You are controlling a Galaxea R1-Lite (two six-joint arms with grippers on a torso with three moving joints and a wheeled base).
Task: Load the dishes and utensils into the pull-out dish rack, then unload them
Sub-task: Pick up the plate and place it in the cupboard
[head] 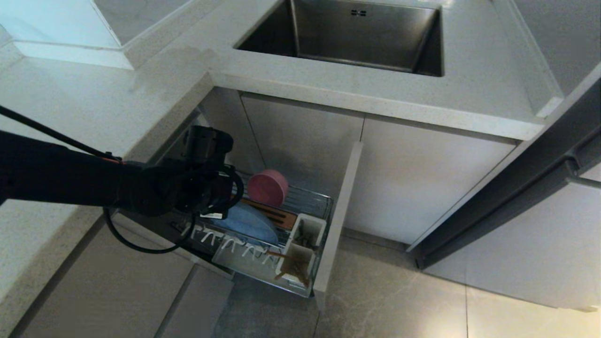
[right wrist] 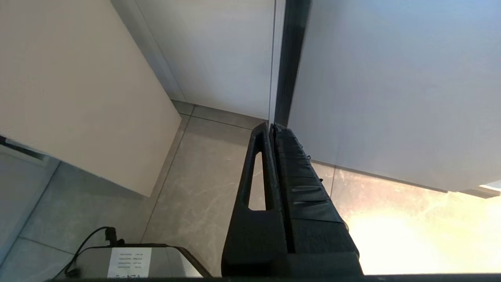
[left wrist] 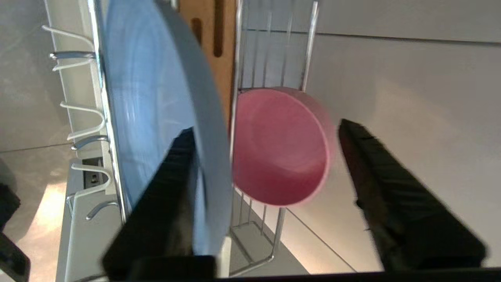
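Left gripper (left wrist: 266,149) hangs over the pull-out rack (head: 307,202), fingers (left wrist: 395,196) spread wide around the blue plate's (left wrist: 148,98) rim, gripping nothing; plate stands on edge in the rack, pink bowl (left wrist: 280,147) just beside it, chopsticks (head: 293,270) in the cup; right gripper (right wrist: 272,127) low above the floor (right wrist: 188,188), fingers pressed together

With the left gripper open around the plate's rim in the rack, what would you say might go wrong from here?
1. The pale-blue round plate stands on edge and leans; with the left gripper open, it may tip or slide.
2. One finger sits against the plate's face, so pulling away carelessly could drag it out of place.
3. The small pink round bowl stands just beyond the plate in the chrome wire pull-out dish rack; the other finger could knock it.
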